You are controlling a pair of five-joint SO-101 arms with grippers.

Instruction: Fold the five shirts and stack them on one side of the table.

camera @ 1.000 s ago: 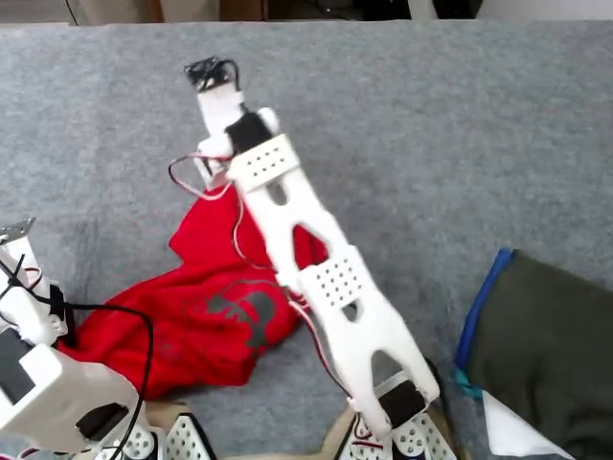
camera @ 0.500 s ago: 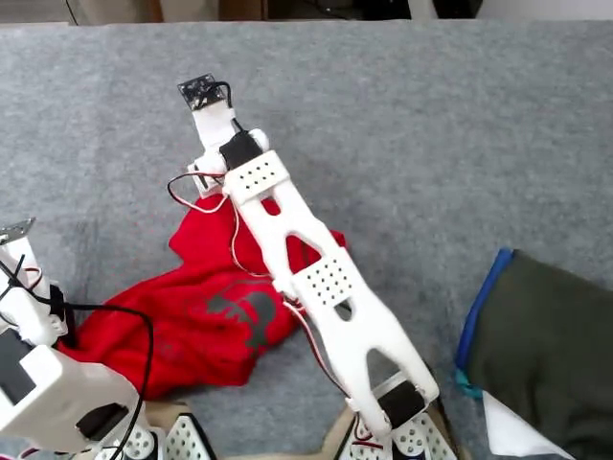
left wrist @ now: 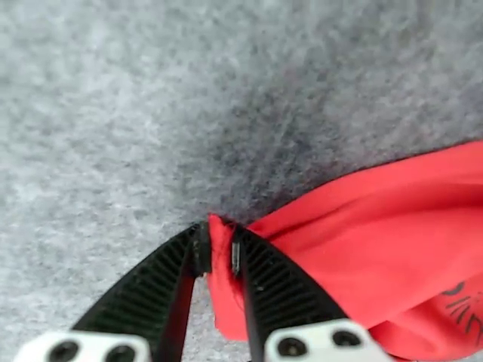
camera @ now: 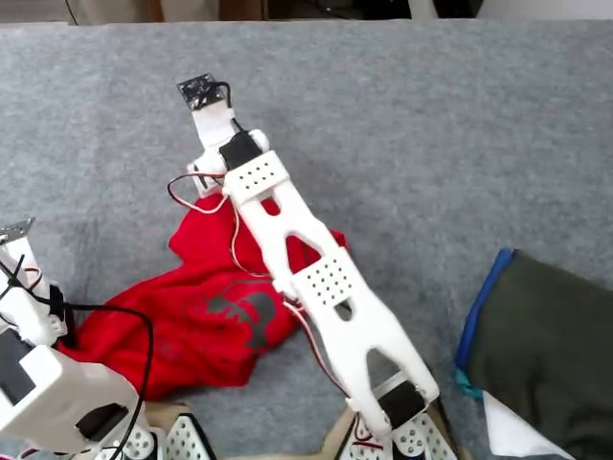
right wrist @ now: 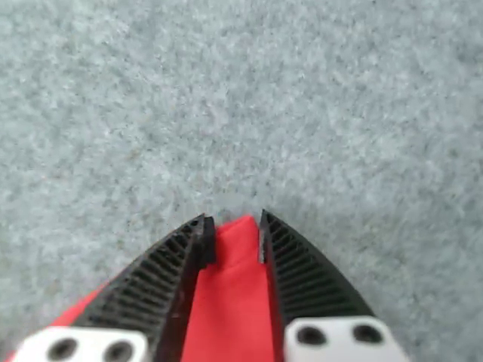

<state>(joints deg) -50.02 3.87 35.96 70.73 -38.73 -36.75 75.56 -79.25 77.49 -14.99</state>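
As it lies seen from the high view, the red shirt (camera: 192, 316) is crumpled and unfolded at about 8 o'clock from the middle of the grey felt table (camera: 431, 144), with a dark print on its upper face and one corner drawn out toward 11 o'clock. In the left wrist view the left gripper (left wrist: 219, 256) has its jaws pressed almost together on a thin edge of the red cloth, just above the felt. In the right wrist view the right gripper (right wrist: 232, 237) is closing on a red fold that fills the narrow gap between its jaws. The white right arm (camera: 316, 278) runs from 6 o'clock up across the shirt toward 11 o'clock; the left arm (camera: 48, 393) sits at 8 o'clock by the table's edge. Well apart, at 4 o'clock, lies a dark green garment (camera: 546, 335) with a blue edge (camera: 482, 302), and a white cloth (camera: 517, 431) touches it at its near side.
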